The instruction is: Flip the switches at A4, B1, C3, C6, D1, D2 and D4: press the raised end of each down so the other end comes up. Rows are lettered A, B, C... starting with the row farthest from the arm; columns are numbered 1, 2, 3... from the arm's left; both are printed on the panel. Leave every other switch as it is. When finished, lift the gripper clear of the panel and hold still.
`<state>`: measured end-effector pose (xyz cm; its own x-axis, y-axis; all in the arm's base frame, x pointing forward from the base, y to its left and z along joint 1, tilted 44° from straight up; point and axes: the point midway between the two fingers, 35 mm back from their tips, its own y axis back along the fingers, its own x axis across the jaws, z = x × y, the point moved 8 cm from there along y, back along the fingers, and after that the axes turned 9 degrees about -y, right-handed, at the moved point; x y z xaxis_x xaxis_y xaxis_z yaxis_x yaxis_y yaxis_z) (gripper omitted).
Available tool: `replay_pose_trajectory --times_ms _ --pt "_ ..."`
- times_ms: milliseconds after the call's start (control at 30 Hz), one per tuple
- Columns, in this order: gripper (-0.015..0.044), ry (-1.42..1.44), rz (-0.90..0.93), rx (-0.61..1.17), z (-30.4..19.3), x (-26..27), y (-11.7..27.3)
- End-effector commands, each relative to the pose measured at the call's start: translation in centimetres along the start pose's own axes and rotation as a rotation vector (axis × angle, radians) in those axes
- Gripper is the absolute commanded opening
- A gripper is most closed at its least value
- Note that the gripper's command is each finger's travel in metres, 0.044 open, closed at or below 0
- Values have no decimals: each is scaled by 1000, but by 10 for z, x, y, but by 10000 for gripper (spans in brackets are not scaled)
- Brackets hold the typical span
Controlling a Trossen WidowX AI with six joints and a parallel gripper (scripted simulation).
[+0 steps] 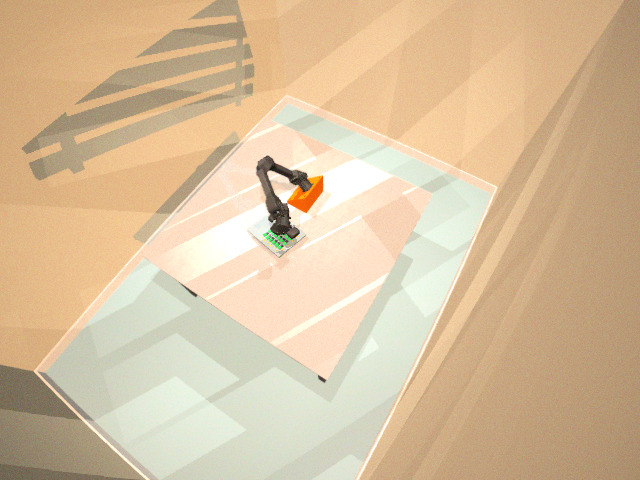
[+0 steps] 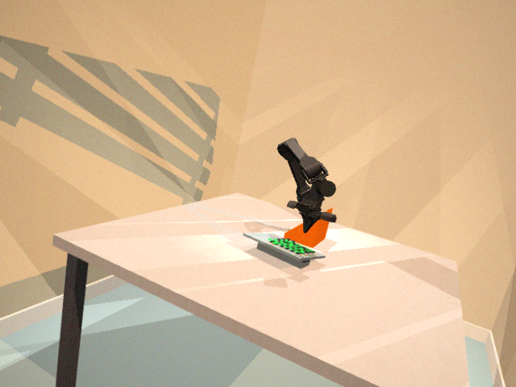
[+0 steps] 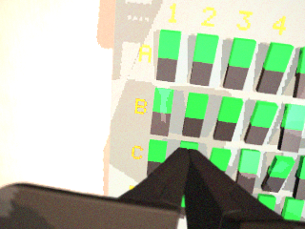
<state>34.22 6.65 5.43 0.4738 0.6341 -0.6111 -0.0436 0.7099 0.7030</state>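
The grey switch panel (image 1: 256, 230) (image 2: 255, 238) (image 3: 131, 91) carries rows of rocker switches, each half green and half dark. In the wrist view B1 (image 3: 162, 110), A4 (image 3: 274, 67) and C3 (image 3: 219, 157) show; C3 is partly covered. My gripper (image 2: 306, 231) (image 3: 185, 156) is shut and empty, its tips above the panel. In the wrist view the tips overlap C2, and the fingers hide most of row D, including D1, D2 and D4. C6 is cut off by the right edge. The exact tilt of the switches is hard to tell.
An orange wedge-shaped block (image 1: 309, 199) (image 2: 311, 238) stands beside the arm's base on the pink table (image 1: 330, 289) (image 2: 375, 300). The arm arches over it to the panel. Bright light stripes and shadows cross the table and panel.
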Motion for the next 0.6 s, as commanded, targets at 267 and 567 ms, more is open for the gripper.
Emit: replay_pose_trajectory --times_ms 267,567 --pt "0 1 -3 -22 -17 13 -37" --pt "0 1 -3 -22 -17 13 -47"
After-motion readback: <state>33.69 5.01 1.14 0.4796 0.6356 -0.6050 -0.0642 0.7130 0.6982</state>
